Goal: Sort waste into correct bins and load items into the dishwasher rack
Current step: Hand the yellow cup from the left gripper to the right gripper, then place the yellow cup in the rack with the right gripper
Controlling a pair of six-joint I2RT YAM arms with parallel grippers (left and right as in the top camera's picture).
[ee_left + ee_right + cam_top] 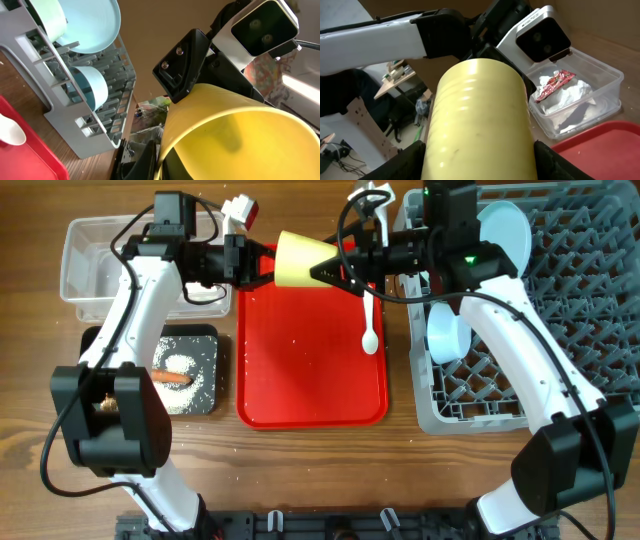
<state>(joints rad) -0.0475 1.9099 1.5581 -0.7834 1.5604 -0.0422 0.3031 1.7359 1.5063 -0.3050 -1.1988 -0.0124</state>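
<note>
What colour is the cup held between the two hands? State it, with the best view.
The cup is yellow, clearest in the right wrist view.

A flat red tray (300,370) lies lengthwise in the middle of the brown wood-grain worktop (330,470), its raised rim rounded at the corners. A black frame (330,528) runs along the worktop's near edge. The left wrist view shows one corner of the tray low at the left, with a plain brown wall (145,35) behind. In the right wrist view, the room beyond the worktop holds a pale wooden stand (365,120) and a low wooden bench (395,80), both blurred, with dark cables trailing on the floor (335,150).
</note>
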